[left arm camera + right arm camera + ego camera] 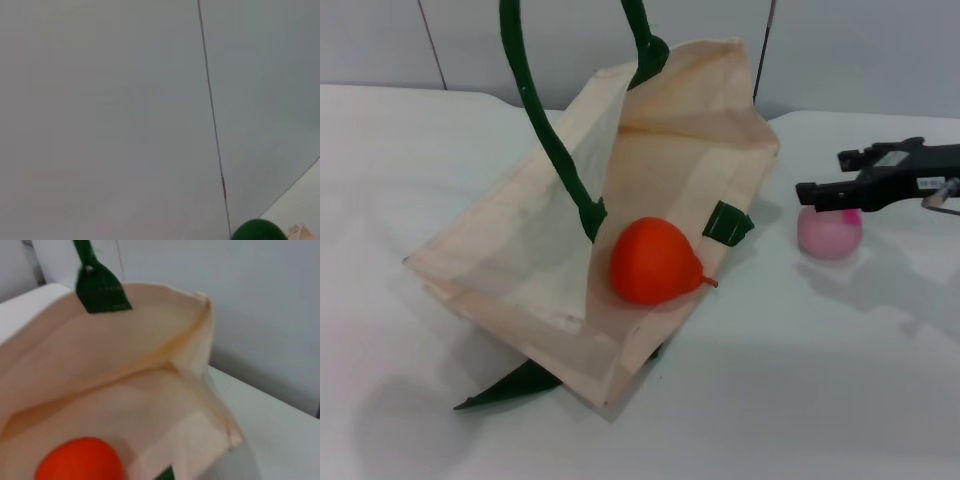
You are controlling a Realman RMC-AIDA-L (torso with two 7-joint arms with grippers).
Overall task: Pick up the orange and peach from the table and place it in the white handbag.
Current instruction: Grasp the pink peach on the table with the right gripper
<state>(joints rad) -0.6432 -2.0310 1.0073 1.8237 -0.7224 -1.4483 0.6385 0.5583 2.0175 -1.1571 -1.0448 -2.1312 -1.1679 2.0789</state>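
The white handbag (650,170) stands tilted on the table with its mouth held open. One dark green handle (535,110) rises out of the top of the head view. The orange (655,262) rests inside the bag near the mouth's lower lip; the right wrist view also shows the orange (77,460) in the bag (125,365). To the right of the bag, the peach (830,235) sits on the table. My right gripper (820,177) hovers just above the peach, open, fingers pointing toward the bag. The left gripper is out of view; a bit of green handle (259,231) shows in the left wrist view.
The white table (800,380) stretches in front and to the right of the bag. A grey wall (860,50) runs close behind it. A green strap end (510,385) pokes out from under the bag's near corner.
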